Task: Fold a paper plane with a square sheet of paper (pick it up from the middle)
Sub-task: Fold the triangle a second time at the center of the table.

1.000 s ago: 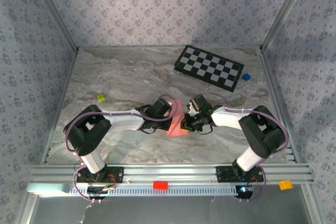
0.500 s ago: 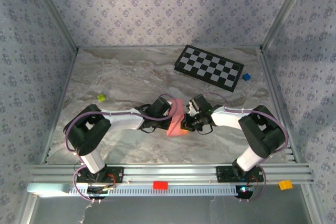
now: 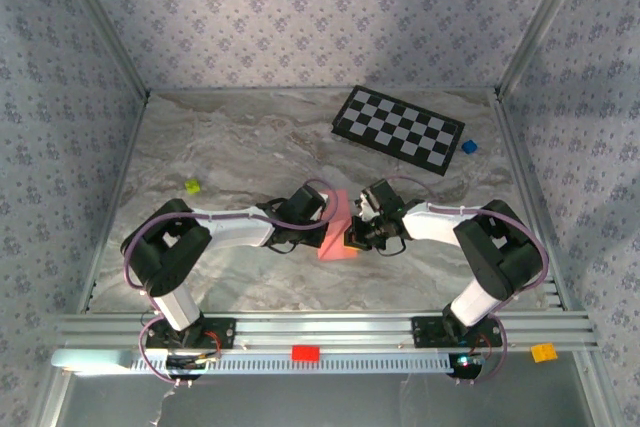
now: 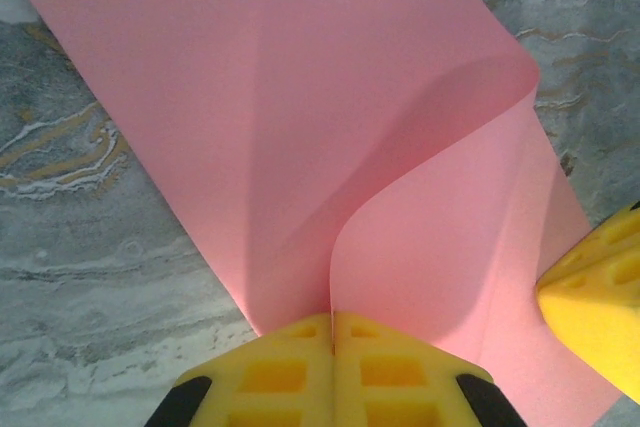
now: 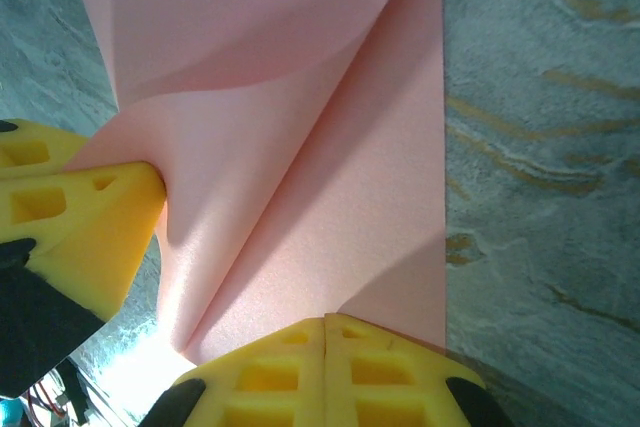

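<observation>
the left gripper (image 4: pixel 333 322) is clenched, its two yellow fingers pressed flat together on one edge of the square sheet of paper (image 4: pixel 300 127), which rises from the pinch in a soft curl with one flap bowing over to the right. the right gripper (image 5: pixel 325 325) is likewise clamped tight on another edge of the same pink sheet, the paper nipped between its yellow pads, and a shallow diagonal fold line runs up from that pinch. each wrist view catches a yellow finger of the other gripper at the side of the sheet, so the two grips sit close together. from above, the paper is bunched between the two gripper heads over the marbled table (image 3: pixel 230 147), nearer the arm bases than the checkered board (image 3: pixel 398 130), a little left of it and well apart from it. a small blue block (image 3: pixel 468 147) lies just beside the board's right end, and a small yellow-green block (image 3: pixel 192 186) lies far to the board's left.
</observation>
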Robot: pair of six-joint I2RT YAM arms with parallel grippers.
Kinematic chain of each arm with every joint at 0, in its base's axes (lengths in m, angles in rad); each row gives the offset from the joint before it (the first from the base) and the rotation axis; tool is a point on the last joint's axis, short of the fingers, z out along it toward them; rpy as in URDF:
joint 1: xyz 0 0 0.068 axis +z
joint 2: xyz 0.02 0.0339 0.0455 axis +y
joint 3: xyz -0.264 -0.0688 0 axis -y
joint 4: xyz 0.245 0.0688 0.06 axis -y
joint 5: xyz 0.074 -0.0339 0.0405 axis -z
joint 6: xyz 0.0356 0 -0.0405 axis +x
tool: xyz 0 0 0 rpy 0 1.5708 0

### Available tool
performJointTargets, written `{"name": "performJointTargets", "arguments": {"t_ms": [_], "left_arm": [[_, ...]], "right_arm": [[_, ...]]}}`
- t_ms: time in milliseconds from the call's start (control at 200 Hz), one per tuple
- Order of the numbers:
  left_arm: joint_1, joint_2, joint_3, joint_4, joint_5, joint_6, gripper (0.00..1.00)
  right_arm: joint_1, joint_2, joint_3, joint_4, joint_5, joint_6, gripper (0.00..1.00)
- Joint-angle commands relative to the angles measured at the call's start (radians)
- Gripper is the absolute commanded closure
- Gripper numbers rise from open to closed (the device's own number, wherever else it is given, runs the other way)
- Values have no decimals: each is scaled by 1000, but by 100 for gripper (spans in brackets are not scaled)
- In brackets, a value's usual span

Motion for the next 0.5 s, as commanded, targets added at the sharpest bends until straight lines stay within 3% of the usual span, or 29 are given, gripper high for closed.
{"name": "performJointTargets", "arguments": {"t_ms": [0,495], "left_arm": [[10,6,29,3,9,17,97],[16,69,31,-4,59,9,98]], "right_arm": [[-3,36,-10,-76,29,-22,95],[-15,12,1,-59,9,-20,92]]}}
